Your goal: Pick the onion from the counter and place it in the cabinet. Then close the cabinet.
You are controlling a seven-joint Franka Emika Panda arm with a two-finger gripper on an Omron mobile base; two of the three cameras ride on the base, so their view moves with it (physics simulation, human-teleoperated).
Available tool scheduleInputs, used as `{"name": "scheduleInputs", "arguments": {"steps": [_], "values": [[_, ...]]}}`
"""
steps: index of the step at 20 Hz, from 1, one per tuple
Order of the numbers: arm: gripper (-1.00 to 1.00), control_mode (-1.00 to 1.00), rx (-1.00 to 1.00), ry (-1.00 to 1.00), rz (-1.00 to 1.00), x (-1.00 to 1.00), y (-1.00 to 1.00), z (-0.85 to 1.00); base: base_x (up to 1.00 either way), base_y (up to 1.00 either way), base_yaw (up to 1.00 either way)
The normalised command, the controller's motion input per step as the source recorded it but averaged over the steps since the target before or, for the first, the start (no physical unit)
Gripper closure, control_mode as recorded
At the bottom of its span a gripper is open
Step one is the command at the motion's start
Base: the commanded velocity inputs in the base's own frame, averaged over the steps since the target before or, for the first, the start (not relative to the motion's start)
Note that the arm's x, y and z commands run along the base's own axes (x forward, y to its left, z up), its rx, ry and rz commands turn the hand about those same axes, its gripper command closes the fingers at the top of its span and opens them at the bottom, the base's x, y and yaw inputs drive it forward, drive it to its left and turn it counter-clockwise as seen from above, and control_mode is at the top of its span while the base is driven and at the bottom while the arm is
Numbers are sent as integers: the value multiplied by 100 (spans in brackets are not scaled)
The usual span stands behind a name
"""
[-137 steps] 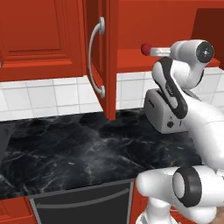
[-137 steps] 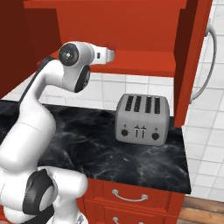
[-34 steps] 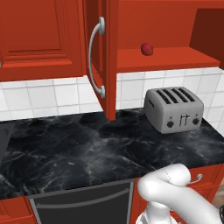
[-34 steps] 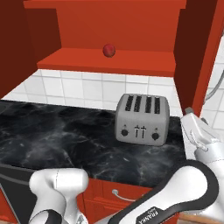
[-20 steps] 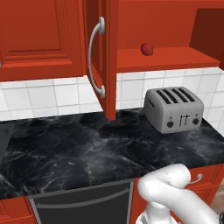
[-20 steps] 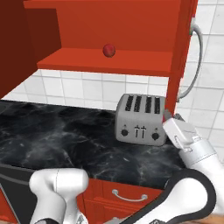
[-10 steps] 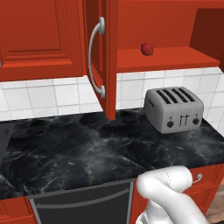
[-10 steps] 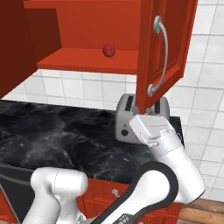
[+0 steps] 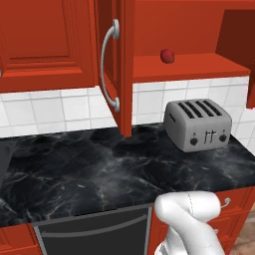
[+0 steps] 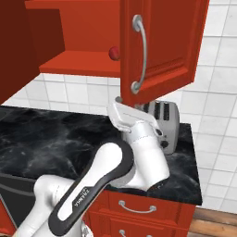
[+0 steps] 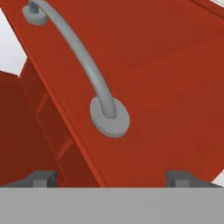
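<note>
left door (image 9: pixel 117 64) stands open at the cabinet's left edge; the onion (image 9: pixel 167 56) sits on the shelf (image 9: pixel 199 63) set back from its front edge. the gripper (image 11: pixel 111 178), fingers spread wide and empty, presses under the right door (image 10: pixel 162 41). it could slip off that lower edge, leaving the door ajar.

Small round dark red onion (image 9: pixel 167 56) is sitting on the shelf inside the red two-door wall cabinet (image 9: pixel 199 67), above the silver four-slot toaster (image 9: pixel 198 124), which is standing on the black marble-look counter (image 9: pixel 89 169).
</note>
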Motion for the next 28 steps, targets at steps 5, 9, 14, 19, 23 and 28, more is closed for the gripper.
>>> {"name": "scheduleInputs", "arguments": {"steps": [5, 9, 14, 19, 23, 28], "values": [[-100, -100, 0, 24, -21, 82, 41, 0, 0, 0, 0], [-100, -100, 0, 30, -20, 86, 36, 0, 0, 0, 0], [-100, -100, 0, 29, -19, 87, 34, 0, 0, 0, 0], [-100, -100, 0, 25, -16, 96, 35, -8, 0, 0, 0], [-100, -100, 0, 20, -15, 100, 31, -9, 0, 0, 0], [-100, -100, 0, 22, -14, 100, 23, -5, 0, 0, 0]]}}
